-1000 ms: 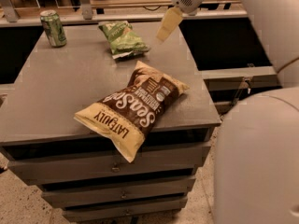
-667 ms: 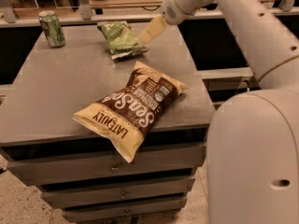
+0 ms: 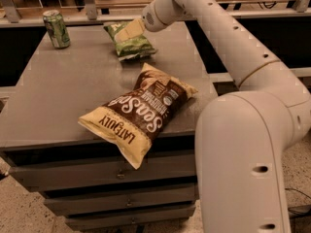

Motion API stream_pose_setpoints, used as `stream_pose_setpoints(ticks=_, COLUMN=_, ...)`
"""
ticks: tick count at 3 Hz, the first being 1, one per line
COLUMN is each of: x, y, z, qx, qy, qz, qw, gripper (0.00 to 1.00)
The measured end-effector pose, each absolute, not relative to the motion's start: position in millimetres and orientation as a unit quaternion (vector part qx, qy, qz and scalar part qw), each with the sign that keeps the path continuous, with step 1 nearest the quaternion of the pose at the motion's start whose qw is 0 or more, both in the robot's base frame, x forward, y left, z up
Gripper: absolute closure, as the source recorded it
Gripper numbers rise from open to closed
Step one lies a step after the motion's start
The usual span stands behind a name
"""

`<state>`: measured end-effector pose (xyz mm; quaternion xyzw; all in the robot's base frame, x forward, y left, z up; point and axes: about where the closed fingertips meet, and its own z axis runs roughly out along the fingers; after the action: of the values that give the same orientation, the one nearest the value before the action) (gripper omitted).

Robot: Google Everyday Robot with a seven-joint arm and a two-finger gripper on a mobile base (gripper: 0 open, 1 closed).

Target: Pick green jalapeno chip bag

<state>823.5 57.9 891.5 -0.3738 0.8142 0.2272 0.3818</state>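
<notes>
The green jalapeno chip bag [image 3: 130,43] lies crinkled at the far middle of the grey cabinet top [image 3: 63,91]. My gripper [image 3: 127,30] reaches in from the right on the white arm and hovers directly over the bag's upper part, covering some of it. Its cream-coloured fingers [image 3: 131,27] point left and down toward the bag.
A large brown-and-cream Late July chip bag [image 3: 140,109] lies at the front middle, hanging over the front edge. A green drink can [image 3: 56,29] stands upright at the far left corner. My white arm [image 3: 252,130] fills the right side. Drawers sit below the top.
My gripper has swung left from beside the green bag's right edge to over the bag. The arm has come further into view. The bags and can have not moved.
</notes>
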Motion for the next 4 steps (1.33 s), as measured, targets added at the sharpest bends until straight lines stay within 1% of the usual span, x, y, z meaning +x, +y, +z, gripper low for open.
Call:
stream_pose_setpoints(ticks=1, x=827.7, y=66.5, z=889.4, qx=-0.367, qy=0.815, qz=0.233, qw=0.384, gripper=0.00)
stream_pose_setpoints(ticks=3, x=808.2, y=25.4, z=868.0, qx=-0.375, qy=0.838, qz=0.168, qw=0.358, gripper=0.00)
stream_pose_setpoints(ticks=4, x=808.2, y=25.4, z=868.0, qx=-0.375, qy=0.838, qz=0.168, qw=0.358, gripper=0.00)
